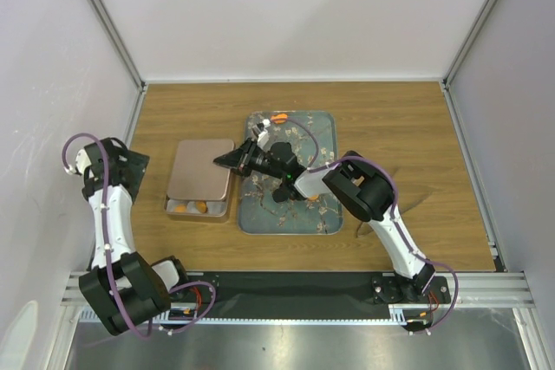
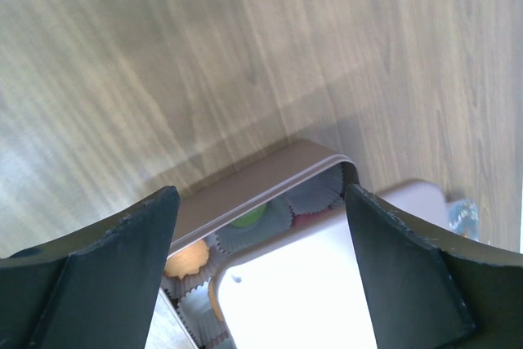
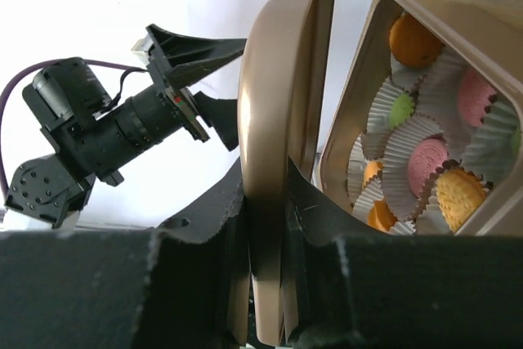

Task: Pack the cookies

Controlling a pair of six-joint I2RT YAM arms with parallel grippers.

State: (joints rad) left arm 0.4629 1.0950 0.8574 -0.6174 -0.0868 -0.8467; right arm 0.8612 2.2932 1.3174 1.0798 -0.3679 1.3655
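Bronze lid (image 3: 274, 120) is sitting pinched by its edge in my right tool (image 3: 268, 234); my left tool (image 2: 261, 202) is hanging wide open, empty. Cookies (image 3: 458, 194) are lying in the box (image 3: 353, 120) just beside that grip. I'm judging this the closing step: lowering the lid squarely comes next.

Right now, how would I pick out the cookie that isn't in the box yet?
Find the floral grey tray mid-table. At its far rim lies a single orange cookie. Every other visible cookie sits in the brown tin left of it.
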